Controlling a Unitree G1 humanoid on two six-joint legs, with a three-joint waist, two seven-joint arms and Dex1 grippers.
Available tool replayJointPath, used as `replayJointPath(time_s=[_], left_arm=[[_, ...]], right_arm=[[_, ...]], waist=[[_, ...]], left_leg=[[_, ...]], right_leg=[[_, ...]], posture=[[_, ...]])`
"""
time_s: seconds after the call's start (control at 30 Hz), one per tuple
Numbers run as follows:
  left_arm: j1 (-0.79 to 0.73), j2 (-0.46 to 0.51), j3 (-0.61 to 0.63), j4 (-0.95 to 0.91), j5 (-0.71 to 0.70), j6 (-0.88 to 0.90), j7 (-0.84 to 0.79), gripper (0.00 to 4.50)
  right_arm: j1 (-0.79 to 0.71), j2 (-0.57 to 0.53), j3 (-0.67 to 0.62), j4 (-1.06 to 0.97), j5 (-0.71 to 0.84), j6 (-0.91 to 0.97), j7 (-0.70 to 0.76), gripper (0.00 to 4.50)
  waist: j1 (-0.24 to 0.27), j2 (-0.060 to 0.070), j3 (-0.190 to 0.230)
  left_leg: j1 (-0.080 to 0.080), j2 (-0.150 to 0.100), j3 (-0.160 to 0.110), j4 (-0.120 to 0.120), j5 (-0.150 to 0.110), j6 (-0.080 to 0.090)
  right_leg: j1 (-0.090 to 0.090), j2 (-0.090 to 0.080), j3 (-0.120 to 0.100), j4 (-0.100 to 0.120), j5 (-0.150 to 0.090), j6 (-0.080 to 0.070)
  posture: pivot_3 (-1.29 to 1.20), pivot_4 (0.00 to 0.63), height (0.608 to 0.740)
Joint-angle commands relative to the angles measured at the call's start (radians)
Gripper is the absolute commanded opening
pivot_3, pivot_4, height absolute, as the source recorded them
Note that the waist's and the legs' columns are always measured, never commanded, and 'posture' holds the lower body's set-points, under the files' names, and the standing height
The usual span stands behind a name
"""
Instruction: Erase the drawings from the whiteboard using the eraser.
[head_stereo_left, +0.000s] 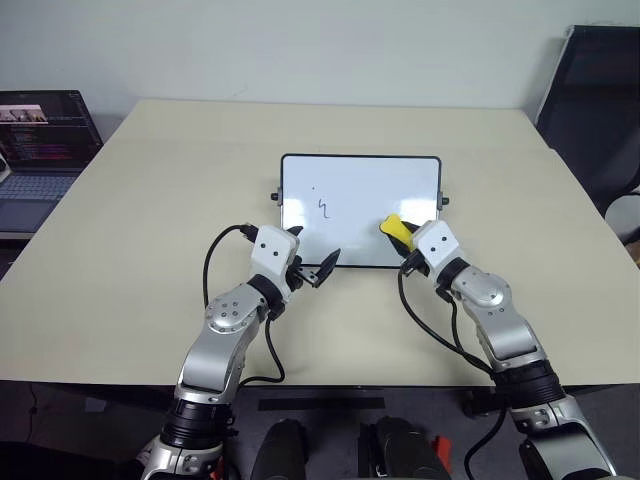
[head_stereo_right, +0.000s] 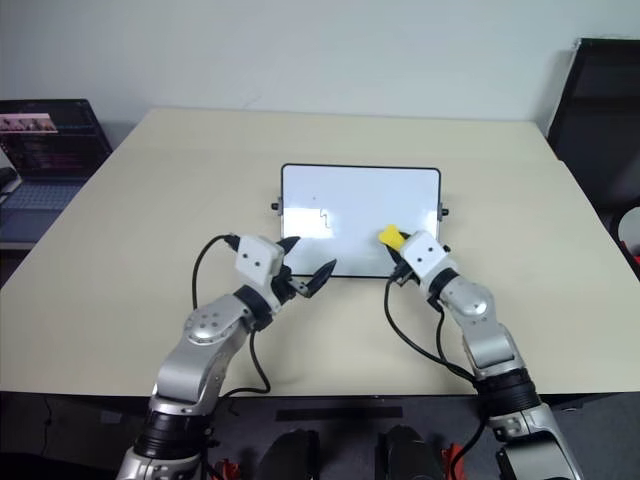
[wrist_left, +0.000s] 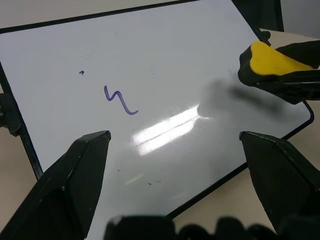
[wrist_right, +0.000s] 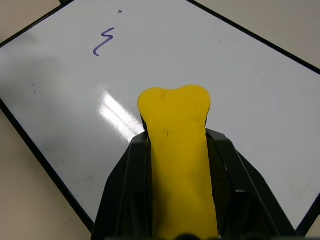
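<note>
The whiteboard (head_stereo_left: 361, 210) is laid mid-bench (head_stereo_left: 150, 250). The left pincer (head_stereo_left: 312, 262) is held spread at its near left edge. The eraser (wrist_right: 179, 150) is pinched by the right pincer (head_stereo_left: 407, 238) over its right part. One squiggle (wrist_left: 119, 99) is seen left of centre.

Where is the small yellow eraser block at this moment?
The small yellow eraser block is clamped in the right gripper, over the right part of the glossy white whiteboard, right of the remaining pen squiggle.
</note>
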Motion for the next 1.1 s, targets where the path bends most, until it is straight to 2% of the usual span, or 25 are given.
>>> replayJointPath(time_s=[0.03,0.77,1.1], left_arm=[[-0.022,-0.001,0.003,-0.024,-0.01,-0.009,-0.001,4.5],[-0.022,-0.001,0.002,-0.021,-0.009,-0.014,-0.005,4.5],[0.0,0.028,0.052,-0.002,-0.007,-0.019,0.015,4.5]], right_arm=[[0.008,-0.019,-0.025,0.003,-0.003,-0.031,-0.01,1.08],[-0.009,-0.017,-0.015,0.007,-0.017,0.005,-0.024,1.08],[-0.214,0.114,0.047,0.054,-0.018,0.106,-0.021,1.08]], waist=[[0.0,0.0,0.0],[0.0,0.0,0.0],[-0.007,0.0,0.0]], left_leg=[[0.0,0.0,0.0,0.0,0.0,0.0],[0.0,0.0,0.0,0.0,0.0,0.0],[0.001,0.0,0.0,0.0,0.0,0.0]], right_leg=[[0.0,0.0,0.0,0.0,0.0,0.0],[0.0,0.0,0.0,0.0,0.0,0.0],[0.0,0.001,0.0,0.001,0.0,0.0]], posture=[[0.0,0.15,0.74],[0.0,0.15,0.74],[0.0,0.15,0.74]])
